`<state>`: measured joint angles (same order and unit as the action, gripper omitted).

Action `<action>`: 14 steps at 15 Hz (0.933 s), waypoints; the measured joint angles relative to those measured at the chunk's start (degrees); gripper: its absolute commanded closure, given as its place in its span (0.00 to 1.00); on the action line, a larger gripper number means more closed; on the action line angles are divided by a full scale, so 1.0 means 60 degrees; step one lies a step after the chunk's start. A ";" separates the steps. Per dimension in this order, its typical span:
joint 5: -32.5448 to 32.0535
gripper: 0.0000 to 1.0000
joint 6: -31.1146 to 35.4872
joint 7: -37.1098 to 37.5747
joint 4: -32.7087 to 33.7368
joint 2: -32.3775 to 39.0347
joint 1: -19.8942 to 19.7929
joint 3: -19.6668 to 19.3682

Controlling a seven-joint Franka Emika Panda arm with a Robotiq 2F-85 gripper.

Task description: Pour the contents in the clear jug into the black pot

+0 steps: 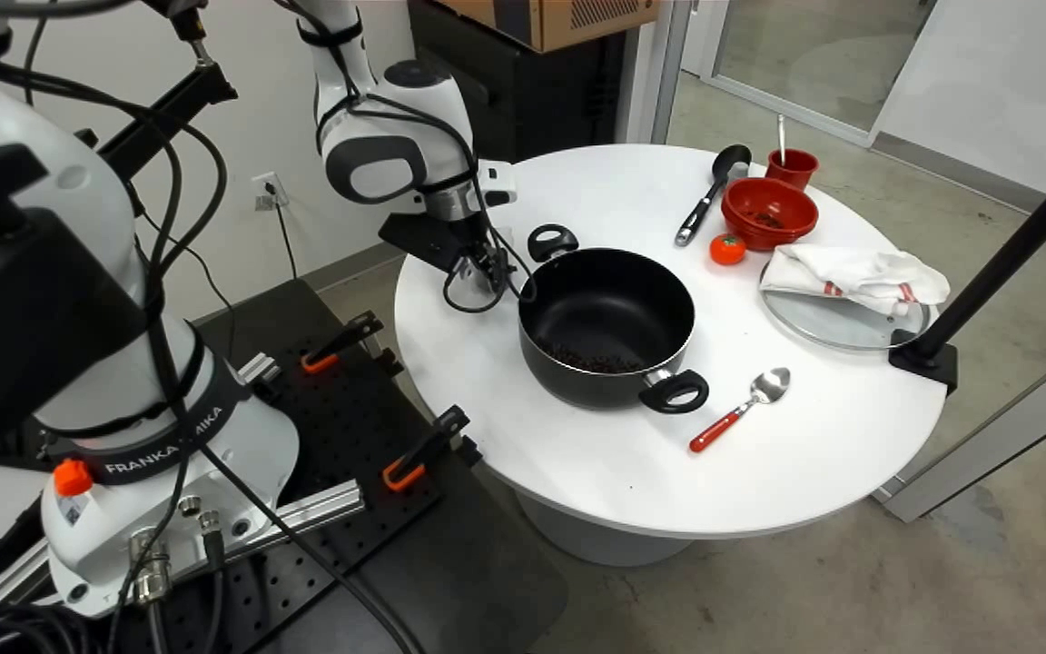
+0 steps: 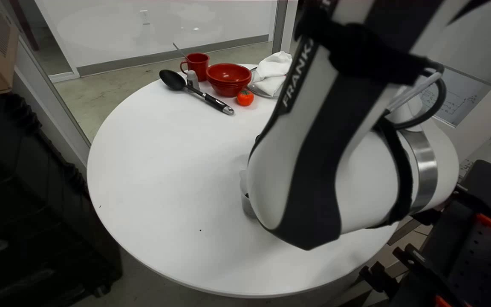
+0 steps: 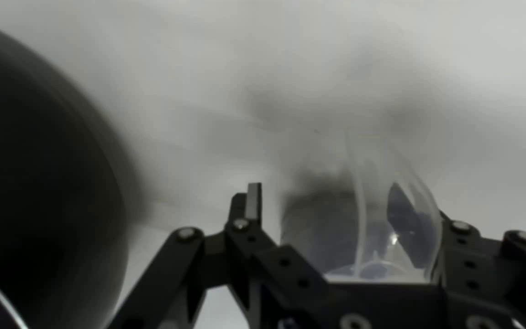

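Note:
The clear jug (image 3: pixel 395 205) is between my gripper's fingers in the wrist view. It is close to the right finger, and a gap shows at the left finger. My gripper (image 3: pixel 349 210) is open around it. A dark blurred patch shows through the jug; I cannot tell what it is. In an exterior view, the jug (image 1: pixel 471 283) is low under my gripper (image 1: pixel 485 263), beside the pot. It is partly hidden by the arm in an exterior view (image 2: pixel 247 207). The black pot (image 1: pixel 577 389) has small dark-red bits inside. Its dark side (image 3: pixel 39 183) fills the wrist view's left.
A red-handled spoon (image 1: pixel 730 422) lies near the pot's handle. A black ladle (image 1: pixel 705 204), a tomato (image 1: pixel 727 249), red bowls (image 1: pixel 745 229), a red mug (image 1: pixel 793 173) and a glass lid (image 1: pixel 818 331) under a white cloth (image 1: pixel 850 272) stand farther off. A black pole (image 1: pixel 1013 245) is at the table edge.

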<state>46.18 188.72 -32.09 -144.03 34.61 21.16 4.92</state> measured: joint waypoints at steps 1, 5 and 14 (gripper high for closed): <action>-0.0699 0.00 -0.0032 0.0655 -0.0127 -0.0028 0.0073 -0.0224; -0.3234 0.00 -0.0261 0.2865 -0.0714 -0.0317 0.0418 -0.1046; -0.5801 0.10 -0.0762 0.4960 -0.1440 -0.1433 0.0115 -0.0811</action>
<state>11.37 184.14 -2.33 -152.68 26.01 21.85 0.06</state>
